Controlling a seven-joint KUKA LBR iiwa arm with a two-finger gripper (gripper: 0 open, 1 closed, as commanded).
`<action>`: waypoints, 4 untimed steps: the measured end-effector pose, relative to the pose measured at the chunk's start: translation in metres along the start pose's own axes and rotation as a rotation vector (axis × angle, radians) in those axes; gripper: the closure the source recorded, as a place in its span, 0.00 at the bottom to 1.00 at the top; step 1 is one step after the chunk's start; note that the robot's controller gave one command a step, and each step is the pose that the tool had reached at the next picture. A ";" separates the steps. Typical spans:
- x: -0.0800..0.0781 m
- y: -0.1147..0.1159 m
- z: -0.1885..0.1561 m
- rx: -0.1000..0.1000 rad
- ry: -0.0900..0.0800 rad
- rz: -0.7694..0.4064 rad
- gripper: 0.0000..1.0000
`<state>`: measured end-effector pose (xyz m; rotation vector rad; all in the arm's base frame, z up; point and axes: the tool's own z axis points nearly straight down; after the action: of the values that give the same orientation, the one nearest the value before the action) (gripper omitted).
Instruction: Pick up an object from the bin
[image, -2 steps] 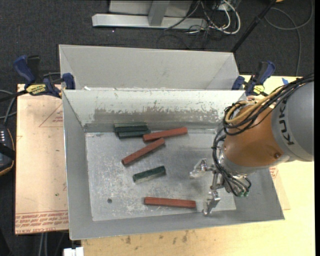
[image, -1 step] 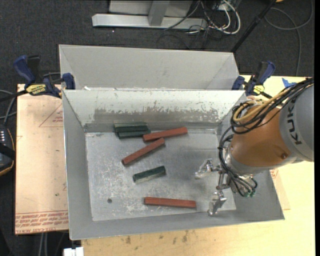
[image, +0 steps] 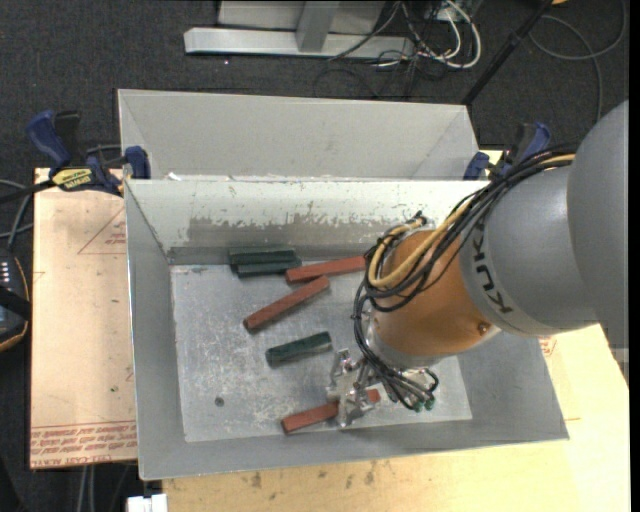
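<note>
At the near wall of the bin: gripper low over a red-brown bar.
We cannot tell how far the gripper is open, nor whether it grips. The bar's long axis runs leftward from it, nearly along that wall, with its right end under the gripper.

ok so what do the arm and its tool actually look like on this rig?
The arm is a thick, rounded silver-grey link with dark KUKA lettering on its side. An orange cover wraps the wrist, with black and yellowish cables looped over it. The tool is a small bare-metal assembly with thin wires beside it.
</note>
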<state>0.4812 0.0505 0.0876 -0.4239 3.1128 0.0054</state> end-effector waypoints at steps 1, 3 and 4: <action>0.000 0.000 0.000 0.000 0.000 0.000 1.00; -0.008 -0.002 -0.039 0.002 -0.001 0.021 1.00; -0.022 -0.055 -0.094 0.003 -0.002 -0.129 1.00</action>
<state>0.5169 0.0033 0.1816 -0.6229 3.0767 0.0010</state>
